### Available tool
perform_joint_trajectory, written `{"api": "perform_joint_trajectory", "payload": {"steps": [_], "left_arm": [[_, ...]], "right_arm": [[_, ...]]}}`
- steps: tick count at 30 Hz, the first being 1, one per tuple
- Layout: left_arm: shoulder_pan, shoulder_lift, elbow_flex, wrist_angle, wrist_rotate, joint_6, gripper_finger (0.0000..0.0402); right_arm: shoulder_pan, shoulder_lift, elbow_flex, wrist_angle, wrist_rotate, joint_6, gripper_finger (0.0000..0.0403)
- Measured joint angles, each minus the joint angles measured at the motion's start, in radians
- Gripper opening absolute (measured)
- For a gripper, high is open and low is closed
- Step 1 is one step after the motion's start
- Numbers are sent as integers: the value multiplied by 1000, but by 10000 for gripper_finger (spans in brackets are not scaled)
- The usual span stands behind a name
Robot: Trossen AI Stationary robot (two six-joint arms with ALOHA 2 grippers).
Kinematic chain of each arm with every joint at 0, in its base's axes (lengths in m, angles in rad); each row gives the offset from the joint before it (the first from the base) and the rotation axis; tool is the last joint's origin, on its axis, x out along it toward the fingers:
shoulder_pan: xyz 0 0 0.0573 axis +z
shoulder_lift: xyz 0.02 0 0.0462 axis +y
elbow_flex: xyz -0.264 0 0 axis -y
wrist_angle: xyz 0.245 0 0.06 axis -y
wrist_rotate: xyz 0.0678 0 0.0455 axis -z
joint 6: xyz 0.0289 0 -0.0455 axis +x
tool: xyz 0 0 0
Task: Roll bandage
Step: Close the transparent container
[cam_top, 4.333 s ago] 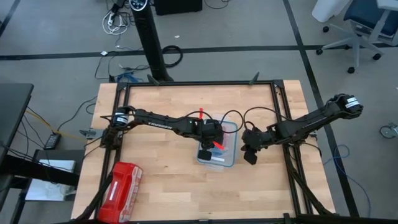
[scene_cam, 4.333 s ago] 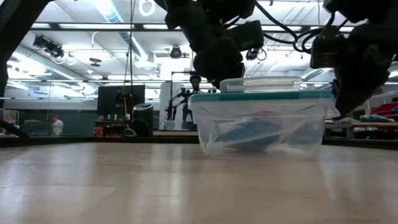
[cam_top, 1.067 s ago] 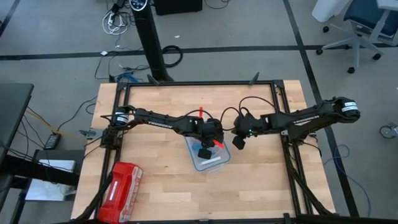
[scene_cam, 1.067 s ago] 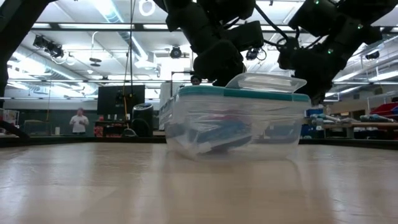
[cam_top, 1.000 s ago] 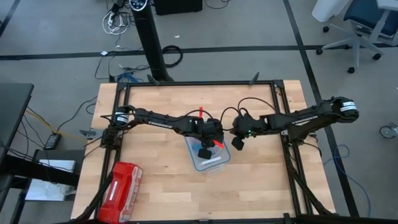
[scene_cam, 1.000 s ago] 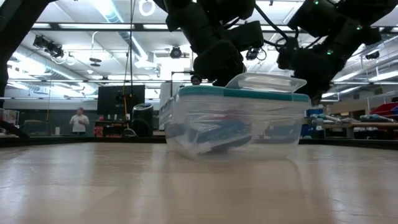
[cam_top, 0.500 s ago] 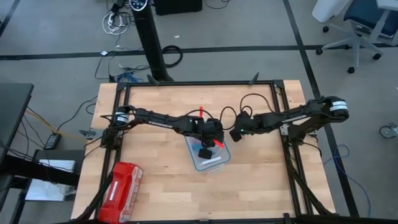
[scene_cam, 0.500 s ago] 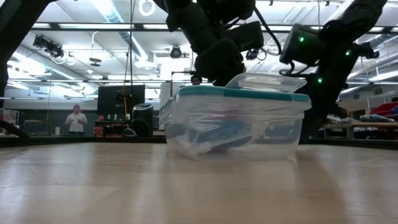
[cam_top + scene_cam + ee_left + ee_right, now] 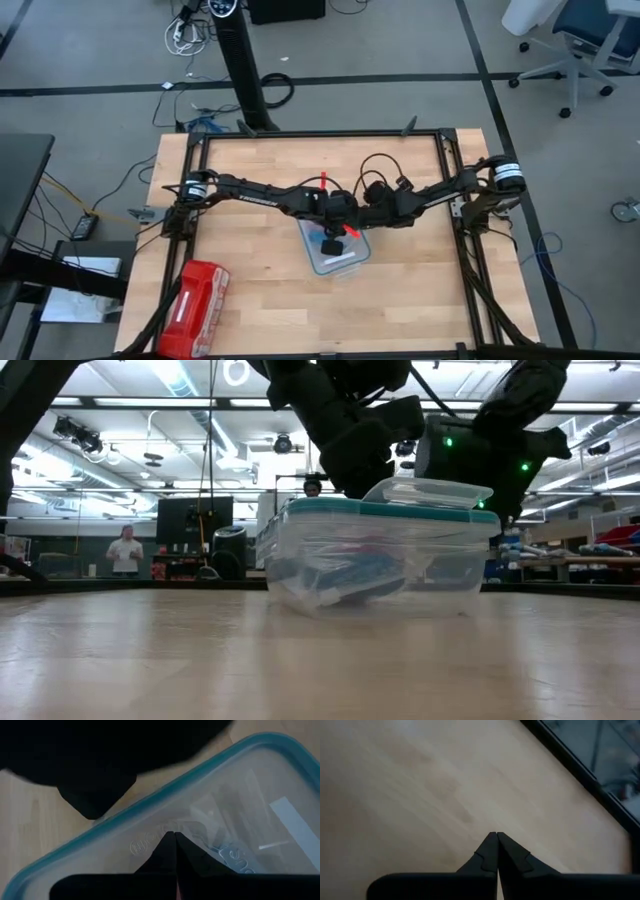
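Here the bandage (image 9: pixel 365 575) lies as a blue shape inside the clear lidded box (image 9: pixel 335 255) at mid-counter (image 9: pixel 250 300), its teal-rimmed lid (image 9: pixel 220 805) shut over it. The left claw (image 9: pixel 327 245), fingers together, sits on that lid, while the right claw (image 9: pixel 496 836), also pressed together and holding nothing, hangs just beside the box's far right edge. A red pouch (image 9: pixel 195 305) lies well apart at the near left corner, and a person (image 9: pixel 125 550) stands in the room beyond.

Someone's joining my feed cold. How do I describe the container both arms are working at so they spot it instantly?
Look near the middle of the wooden table, just under the tip of the left hand. There sits a clear plastic box with a teal-rimmed lid. It is see-through, unlike the solid red pouch at the near left corner.
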Motion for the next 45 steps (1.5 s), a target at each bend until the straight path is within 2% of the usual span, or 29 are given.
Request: {"api": "perform_joint_trajectory", "payload": {"steps": [4,9,13,16,20,22,30,36,45], "left_arm": [[0,0,0,-2,-5,-41,0],[0,0,0,-3,-8,-48,0],[0,0,0,-2,-9,-48,0],[0,0,0,-1,-13,-48,0],[-1,-4,-10,-9,4,-41,0],[-5,-21,-11,-10,19,-36,0],[-1,-23,-16,6,-21,-21,0],[6,-21,-14,4,-56,-25,0],[5,-22,-14,-13,-42,-21,0]], "right_arm": [[6,26,9,-111,31,168,0],[6,20,9,-343,3,405,0],[16,5,9,-401,-21,483,0],[22,-5,8,-310,-77,435,0],[53,-3,-11,147,-229,95,0],[64,1,-11,223,-241,51,0],[56,-6,17,88,-267,117,0],[58,-19,17,-57,-241,167,0],[57,-88,16,-197,-183,168,0]]}}
